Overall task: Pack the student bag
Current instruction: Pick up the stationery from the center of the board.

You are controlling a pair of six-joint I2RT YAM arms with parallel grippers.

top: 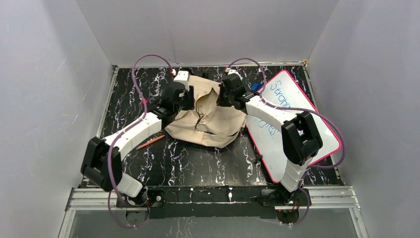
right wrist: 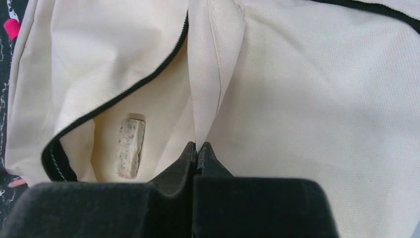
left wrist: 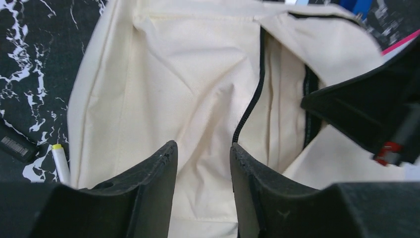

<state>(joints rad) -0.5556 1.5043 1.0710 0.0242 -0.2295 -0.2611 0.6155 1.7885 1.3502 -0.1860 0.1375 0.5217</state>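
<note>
While right gripper (right wrist: 198, 147) pinches its fold, cream student bag (top: 208, 121) crumpled, unzipped, left gripper (left wrist: 202, 147) parted.

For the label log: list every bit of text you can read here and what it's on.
"Stroh...": blue handwriting on the whiteboard, the rest hidden under the right arm.
Second handwritten line below it: unreadable.
Pale label on the dark object left of the student bag: too blurred.
Speckled patch inside the bag: no legible text.
</note>
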